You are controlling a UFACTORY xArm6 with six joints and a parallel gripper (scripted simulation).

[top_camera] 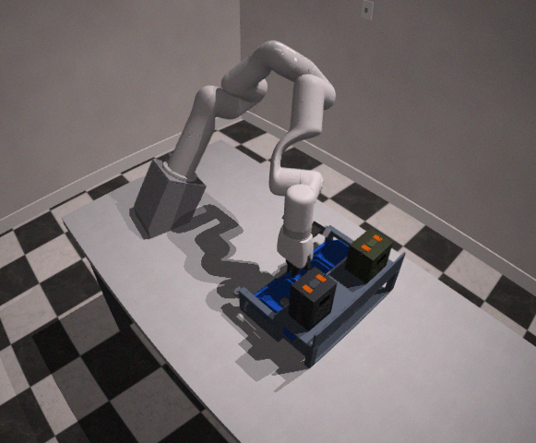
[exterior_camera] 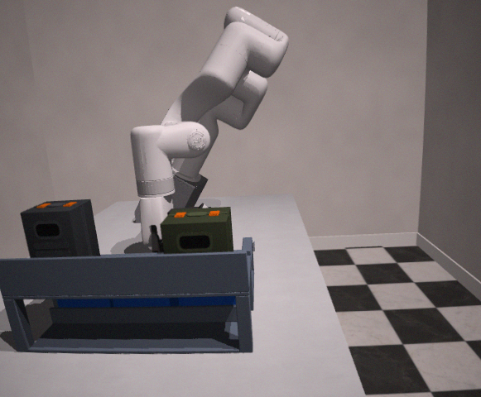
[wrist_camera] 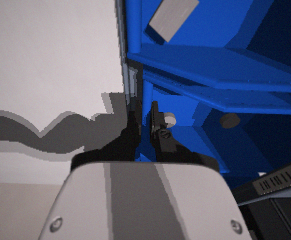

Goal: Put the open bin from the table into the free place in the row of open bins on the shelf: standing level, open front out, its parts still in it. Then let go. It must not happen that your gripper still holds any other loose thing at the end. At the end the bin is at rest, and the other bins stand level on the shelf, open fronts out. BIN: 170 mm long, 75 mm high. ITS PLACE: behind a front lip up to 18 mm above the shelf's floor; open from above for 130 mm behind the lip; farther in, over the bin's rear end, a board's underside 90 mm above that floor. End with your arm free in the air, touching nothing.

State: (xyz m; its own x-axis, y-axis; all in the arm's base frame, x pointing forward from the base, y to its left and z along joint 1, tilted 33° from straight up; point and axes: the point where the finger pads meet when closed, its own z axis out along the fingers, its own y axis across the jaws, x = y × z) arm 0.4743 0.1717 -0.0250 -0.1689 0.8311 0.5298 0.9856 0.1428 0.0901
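Observation:
The blue open bin sits in the row on the blue-grey shelf, between two other blue bins. My gripper points down and is shut on the bin's front wall, just inside the shelf's grey front lip. Small round parts lie inside the held bin. A neighbouring bin holds a grey plate. From the back view only a blue strip of the bins shows under the board.
A black box and a green box stand on the shelf's upper board, close to my wrist. No loose part lies on the table before the shelf. The arm's base stands at the far left.

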